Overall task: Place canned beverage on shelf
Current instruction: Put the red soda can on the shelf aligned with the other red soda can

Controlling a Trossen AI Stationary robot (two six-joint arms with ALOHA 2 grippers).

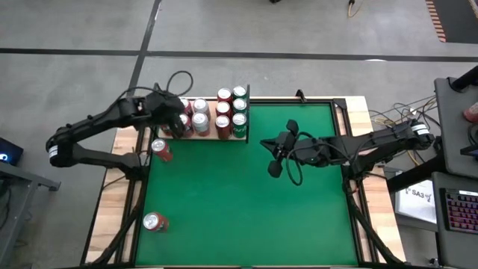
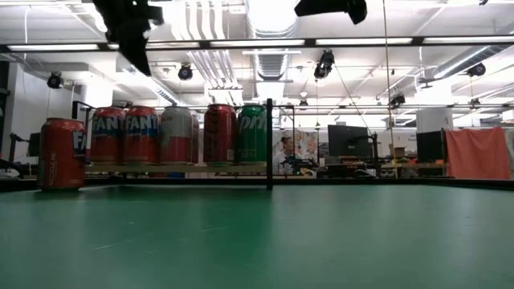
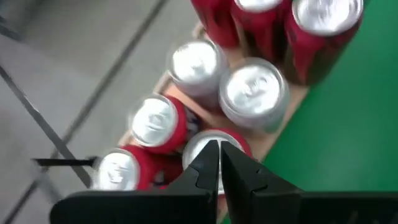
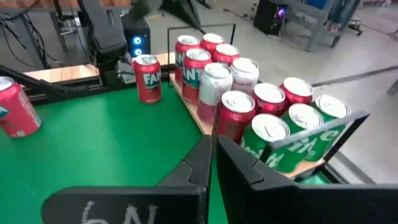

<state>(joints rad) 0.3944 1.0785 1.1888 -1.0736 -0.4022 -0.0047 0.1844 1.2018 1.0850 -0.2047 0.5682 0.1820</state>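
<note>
The shelf, a pale wood panel with thin black rods, stands at the table's far left and carries several upright red, silver and green cans. My left gripper hangs shut above the cans on the shelf's left end; in the low view it is well above the can tops. A loose red can stands on the green felt just in front of the shelf's left end. Another red can stands near the left front. My right gripper is shut in the air over the table's middle.
Light wooden strips run along both sides of the green felt. Cables and a keyboard lie off the table on the right. The felt's middle and right are bare.
</note>
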